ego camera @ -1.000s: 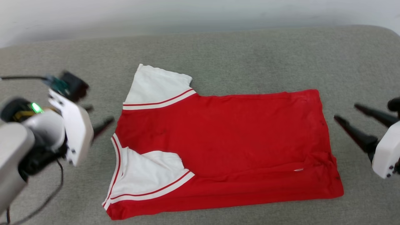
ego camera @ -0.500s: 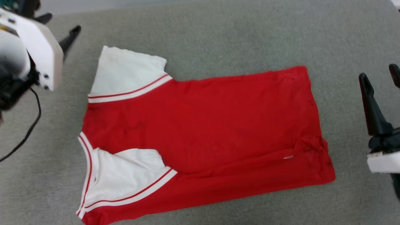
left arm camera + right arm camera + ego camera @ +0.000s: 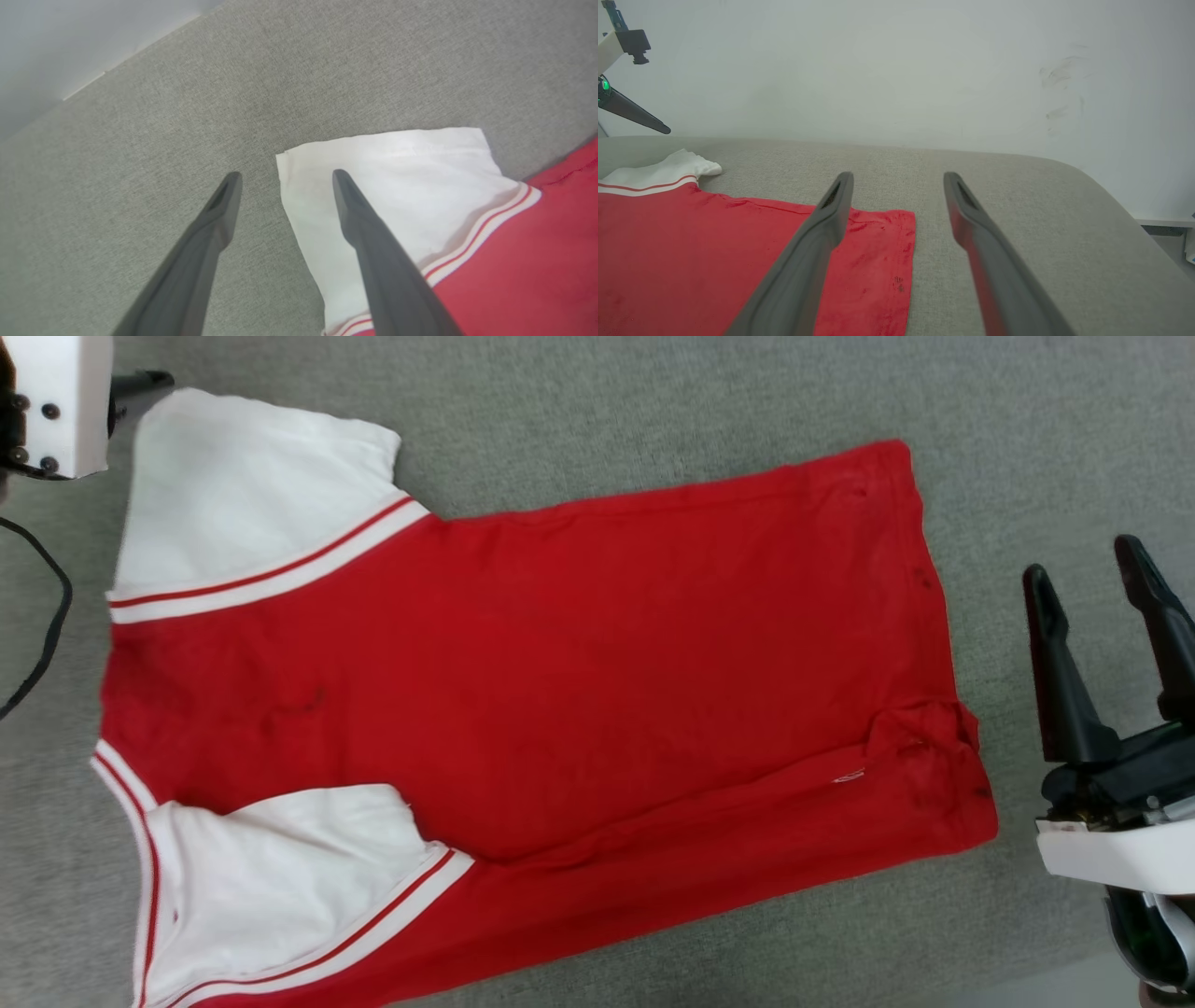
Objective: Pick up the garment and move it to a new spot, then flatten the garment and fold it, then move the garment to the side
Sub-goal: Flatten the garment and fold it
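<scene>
Red cloth covers most of the head view: the shirt [image 3: 560,663] lies flat on the middle of a grey cushion [image 3: 653,392], plain side up, and no gripper holds it. Its long axis runs across the robot from left to right, a little slanted, so the hem end sits further from the robot than the collar end. The collar and both white sleeves are at the shirt's left end, and the hem [image 3: 934,644] points to the right.

The left gripper [image 3: 285,175] hangs spread open at the shirt's far left corner. In the left wrist view one finger is over the far sleeve [image 3: 243,495] and the other is over bare cushion, so the sleeve's edge passes between them. I cannot tell if the tips touch the cloth.

The right gripper [image 3: 1081,558] is also wide open and empty. It stands beside the hem with a strip of cushion between, fingers pointing away from the robot – along the hem, not toward it.

So the left arm is the nearer one, already at the cloth. The right must go sideways toward the shirt before it can reach the hem.

The near sleeve [image 3: 280,868] is laid inward over the body, and a long crease runs from it to the rumpled near hem corner [image 3: 924,756]. I judge that the near side is already folded and the far side is probably next.
</scene>
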